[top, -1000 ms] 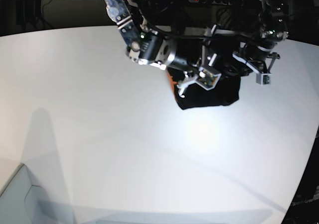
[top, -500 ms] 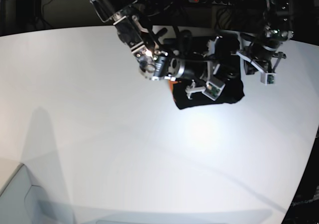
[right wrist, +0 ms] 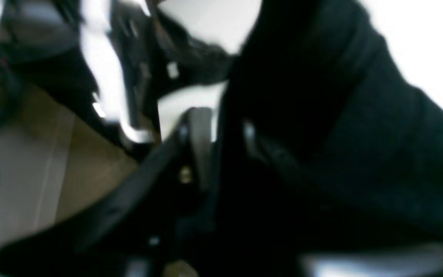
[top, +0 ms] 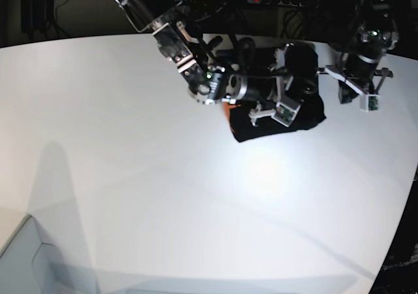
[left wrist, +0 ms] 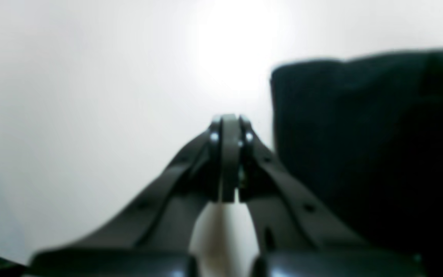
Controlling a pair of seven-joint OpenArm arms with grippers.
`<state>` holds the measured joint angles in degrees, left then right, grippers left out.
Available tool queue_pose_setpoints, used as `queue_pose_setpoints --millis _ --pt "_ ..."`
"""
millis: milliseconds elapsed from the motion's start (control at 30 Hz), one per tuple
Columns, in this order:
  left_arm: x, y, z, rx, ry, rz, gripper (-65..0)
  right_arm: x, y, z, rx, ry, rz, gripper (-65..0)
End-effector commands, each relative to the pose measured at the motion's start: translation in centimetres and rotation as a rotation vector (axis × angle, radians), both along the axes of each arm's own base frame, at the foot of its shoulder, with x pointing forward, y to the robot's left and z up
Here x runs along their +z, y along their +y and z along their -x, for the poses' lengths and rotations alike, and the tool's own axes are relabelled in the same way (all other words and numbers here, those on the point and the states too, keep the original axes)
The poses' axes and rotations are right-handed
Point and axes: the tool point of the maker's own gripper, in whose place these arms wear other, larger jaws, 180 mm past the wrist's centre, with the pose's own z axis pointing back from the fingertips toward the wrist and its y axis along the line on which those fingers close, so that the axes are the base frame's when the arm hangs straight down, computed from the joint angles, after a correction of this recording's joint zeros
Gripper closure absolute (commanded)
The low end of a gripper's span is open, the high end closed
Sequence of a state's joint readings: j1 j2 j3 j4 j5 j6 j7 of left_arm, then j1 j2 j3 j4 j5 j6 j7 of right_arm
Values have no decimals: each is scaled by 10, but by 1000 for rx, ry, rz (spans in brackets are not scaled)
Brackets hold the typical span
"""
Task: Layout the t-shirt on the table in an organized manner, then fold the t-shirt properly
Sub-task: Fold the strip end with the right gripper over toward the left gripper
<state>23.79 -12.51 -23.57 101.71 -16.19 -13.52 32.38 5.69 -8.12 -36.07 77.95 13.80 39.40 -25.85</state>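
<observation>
T-shirt point(top: 307, 121) lies bunched on the table point(top: 130, 144), right end effector point(right wrist: 215, 127) in its folds.

Bright overhead glare on table point(top: 264, 173) | soft shadows near left | wrist views blurred | edges bowed

white table point(top: 130, 176), curved edge; black t-shirt point(top: 307, 121) bunched in compact heap near far side.

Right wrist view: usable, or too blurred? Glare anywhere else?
Right wrist view: heavy motion blur, t-shirt a dark smear. Left wrist view: soft focus, glare blows out the table beyond the shut left tool. Base view: sharp, with a bright hotspot below the shirt.
</observation>
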Motion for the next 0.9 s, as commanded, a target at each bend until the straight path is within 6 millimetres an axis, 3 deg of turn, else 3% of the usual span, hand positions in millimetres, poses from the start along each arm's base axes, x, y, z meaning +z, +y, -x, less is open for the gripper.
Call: queue_pose_setpoints --millis 0,133,200,400,533,700,867 --pt "14 5 -4 1 -47 -13 -1 25 8 -6 2 -33 -78 -185" --pt "18 30 3 61 -48 -43 -1 32 10 -5 -1 -8 -121 -319" --pt "18 36 5 69 -41 -73 -1 48 11 -5 -2 -5 -176 -362" --pt "18 37 15 55 -21 -113 -1 92 6 -8 -11 -51 -294 -392" --pt "30 32 13 39 -49 -125 -1 85 -10 -15 -51 -50 -279 -392" --pt "58 41 15 62 -109 -164 -5 72 -44 -44 -196 -15 -277 -392" --pt "72 39 11 56 -145 -179 -5 59 -56 -50 -223 -1 -244 -391"
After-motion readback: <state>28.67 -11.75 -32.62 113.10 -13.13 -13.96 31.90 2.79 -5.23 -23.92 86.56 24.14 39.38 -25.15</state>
